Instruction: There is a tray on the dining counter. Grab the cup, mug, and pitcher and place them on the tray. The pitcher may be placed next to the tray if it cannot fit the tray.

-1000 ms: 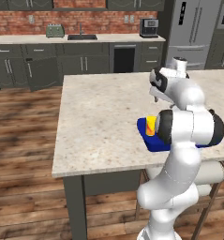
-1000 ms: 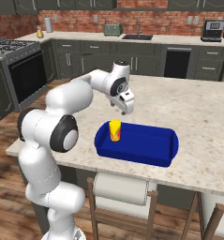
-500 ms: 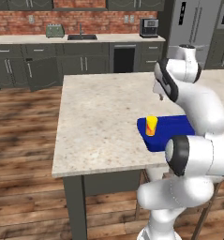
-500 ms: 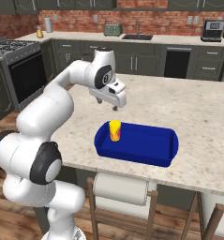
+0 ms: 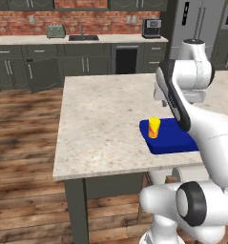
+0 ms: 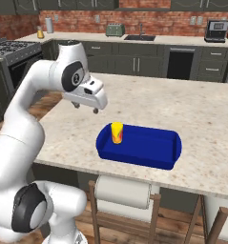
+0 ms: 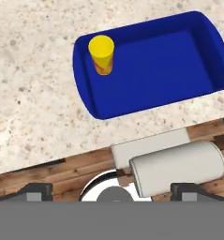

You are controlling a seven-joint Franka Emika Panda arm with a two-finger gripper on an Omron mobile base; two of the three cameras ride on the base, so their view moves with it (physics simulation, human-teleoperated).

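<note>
In the left base view, one dining counter (image 5: 101,119) is spreading across the middle of the frame, its pale speckled top sitting on dark legs. Right of centre, one blue tray (image 5: 175,139) is lying flat on that top near the front edge, and one yellow cup (image 5: 154,127) is standing upright inside the tray at its left end. The white arm is rising along the right side of the frame and is covering the tray's right part. Along the top of the frame, one toaster (image 5: 55,31) is sitting at upper left on the back cabinet run, and one coffee machine (image 5: 151,27) is standing further right.

In the right base view, the gripper (image 6: 86,108) is hanging at centre left of the frame, above the counter's bare stone and up-left of the tray (image 6: 170,157), touching nothing. Its two short fingers are pointing down and standing wide apart, with nothing between them. The cup (image 6: 117,132) is standing in the tray's left end, just inside the rim. One stool (image 6: 125,193) with a pale padded back is sitting below the counter (image 6: 196,114) edge at bottom centre.

In the hand view, the tray (image 7: 146,93) is filling the upper half of the frame, with the single cup (image 7: 101,55) at its upper-left corner, and the stool (image 7: 176,168) is showing below it.
</note>
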